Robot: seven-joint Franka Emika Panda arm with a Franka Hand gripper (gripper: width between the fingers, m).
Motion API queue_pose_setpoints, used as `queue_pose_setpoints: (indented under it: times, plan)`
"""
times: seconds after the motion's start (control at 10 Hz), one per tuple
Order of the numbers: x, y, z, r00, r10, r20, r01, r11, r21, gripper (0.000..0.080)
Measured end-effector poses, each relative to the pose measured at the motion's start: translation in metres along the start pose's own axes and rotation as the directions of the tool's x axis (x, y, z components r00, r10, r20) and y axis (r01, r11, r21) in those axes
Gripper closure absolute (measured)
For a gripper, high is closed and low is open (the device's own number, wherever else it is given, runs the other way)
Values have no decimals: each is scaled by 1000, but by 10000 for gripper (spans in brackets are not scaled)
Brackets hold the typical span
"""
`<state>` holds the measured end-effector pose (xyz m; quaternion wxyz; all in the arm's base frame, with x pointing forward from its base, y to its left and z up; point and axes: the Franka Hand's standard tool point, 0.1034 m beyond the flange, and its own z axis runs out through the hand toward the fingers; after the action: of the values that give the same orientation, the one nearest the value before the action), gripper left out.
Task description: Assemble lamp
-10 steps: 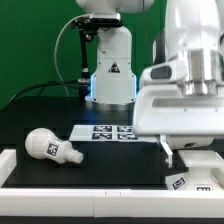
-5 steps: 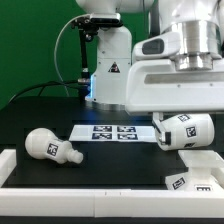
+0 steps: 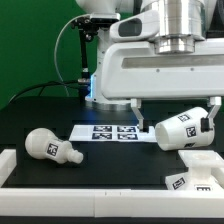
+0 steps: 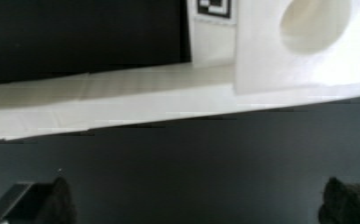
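Note:
The white cone shade (image 3: 183, 130) lies on its side on the black table at the exterior view's right, tags on its side. The round bulb (image 3: 52, 146) lies at the left, ribbed neck pointing right. The flat square base (image 3: 195, 172) sits at the lower right by the white front wall. My gripper (image 3: 176, 121) hangs open and empty, its fingers wide apart, in front of and above the shade. In the wrist view my gripper (image 4: 191, 200) has only dark table between its fingertips (image 4: 31, 200). The base (image 4: 283, 45) shows there beyond the wall; the shade does not.
The marker board (image 3: 108, 131) lies flat at the table's middle, left of the shade. The robot pedestal (image 3: 110, 75) stands behind it. A white wall (image 3: 60, 178) runs along the table's front edge and shows as a band in the wrist view (image 4: 106, 105).
My gripper has risen and shifted toward the exterior view's left, uncovering the shade that it hid one second ago. The bulb, base and shade have stayed in place.

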<state>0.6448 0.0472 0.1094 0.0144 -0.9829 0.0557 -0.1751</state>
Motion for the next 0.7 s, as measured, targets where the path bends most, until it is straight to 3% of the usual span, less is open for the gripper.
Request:
queue_pose_setpoints:
  times: [0.3, 0.7]
  plan:
    - [-1, 2, 0, 1000, 1, 5, -1, 1000, -1, 101]
    - [-26, 64, -15, 993, 28, 111, -24, 999, -35, 101]
